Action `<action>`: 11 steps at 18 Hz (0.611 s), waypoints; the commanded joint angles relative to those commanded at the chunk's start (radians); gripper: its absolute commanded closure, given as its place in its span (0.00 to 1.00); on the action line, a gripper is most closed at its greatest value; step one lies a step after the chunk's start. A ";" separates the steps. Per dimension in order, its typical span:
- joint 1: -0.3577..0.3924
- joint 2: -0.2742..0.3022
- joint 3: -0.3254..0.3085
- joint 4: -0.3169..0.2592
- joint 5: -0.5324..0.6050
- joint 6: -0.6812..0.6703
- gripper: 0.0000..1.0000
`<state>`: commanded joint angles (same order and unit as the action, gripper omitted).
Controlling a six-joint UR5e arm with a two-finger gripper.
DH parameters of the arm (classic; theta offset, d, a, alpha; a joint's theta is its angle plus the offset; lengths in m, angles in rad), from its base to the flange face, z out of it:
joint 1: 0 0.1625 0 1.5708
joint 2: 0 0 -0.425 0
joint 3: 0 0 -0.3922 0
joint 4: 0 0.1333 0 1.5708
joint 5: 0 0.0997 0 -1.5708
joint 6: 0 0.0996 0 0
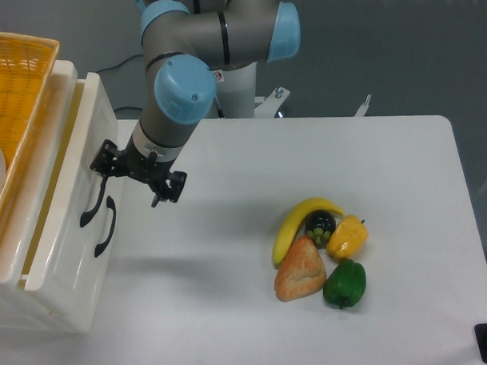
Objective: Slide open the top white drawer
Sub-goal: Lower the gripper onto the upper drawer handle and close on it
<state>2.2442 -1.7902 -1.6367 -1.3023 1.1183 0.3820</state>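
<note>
- We find the top white drawer (83, 157) at the left edge of the white table (324, 153), in a cream-white cabinet; its flat front faces right, toward the table, and its long axis runs from far to near.
- We note its black arched handle (95, 195) standing on end along the front, with the lower drawer's handle (108, 224) just beside it.
- We record an orange woven basket (14, 94) on top of the cabinet, cut off by the left edge of the frame; the cabinet's left part is likewise cut off.
- We cannot tell whether the finger touches the handle; the upper end of the handle is hidden behind the gripper (134, 176).
- We see the arm reaching down and to the left from its base at the far side of the table, wrist tilted toward the drawer front.
- We see the jaws spread wide, one finger at the drawer front by the handle's top, the other over the table, nothing between them.
- We note a banana (294, 224), bread (300, 271), a yellow pepper (347, 236) and a green pepper (345, 284) clustered well apart to the right.
</note>
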 joint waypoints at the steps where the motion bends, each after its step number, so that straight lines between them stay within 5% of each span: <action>1: -0.002 0.000 0.000 0.000 0.000 -0.002 0.00; 11: -0.020 -0.002 0.000 0.000 0.000 -0.005 0.00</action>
<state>2.2243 -1.7917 -1.6368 -1.3023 1.1183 0.3774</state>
